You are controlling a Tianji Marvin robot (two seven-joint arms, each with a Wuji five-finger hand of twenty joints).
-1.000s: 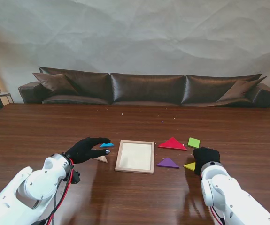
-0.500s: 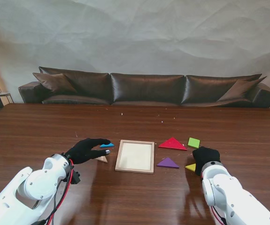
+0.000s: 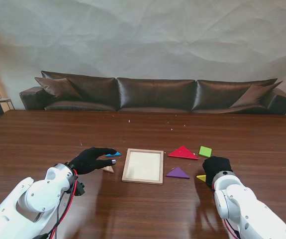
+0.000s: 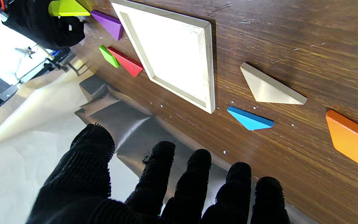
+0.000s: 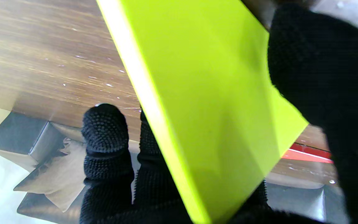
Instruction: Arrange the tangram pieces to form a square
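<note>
Gripping, right robot hand [image 3: 216, 167]: nearest to me on the right, black-gloved, fingers clamped on the yellow piece [image 3: 201, 177]; in the right wrist view that yellow piece [image 5: 204, 102] fills most of the frame, tilted, with a thumb over one corner and fingertips [image 5: 104, 127] behind it.
Left robot hand [image 3: 89, 159]: near on the left, holding nothing, fingers spread apart and hovering over the surface [image 3: 48, 134]; the left wrist view shows all five gloved fingers [image 4: 163, 168] loose and separate.
Natural wood triangle [image 3: 108, 169]: lies flat just beside the left robot hand, on its side nearer to me; plain in the left wrist view [image 4: 270, 87].
Orange piece [image 4: 351, 140]: seen only in the left wrist view, flat on the surface, partly cut off by the frame edge.
Purple triangle [image 3: 177, 173]: flat, between the frame and the right robot hand, close to the frame's right side.
Wooden square frame [image 3: 143, 166]: centre of the surface, flat, nothing in it; pale floor with raised rim [image 4: 208, 62].
Blue triangle [image 3: 114, 154]: by the left fingertips; whether they touch it I cannot tell.
Red triangle [image 3: 183, 153]: flat, farther from me than the purple one, right of the frame.
Green square [image 3: 205, 151]: just right of the red triangle, apart from it.
Sofa [image 3: 157, 93]: dark leather, beyond the far edge of the surface.
</note>
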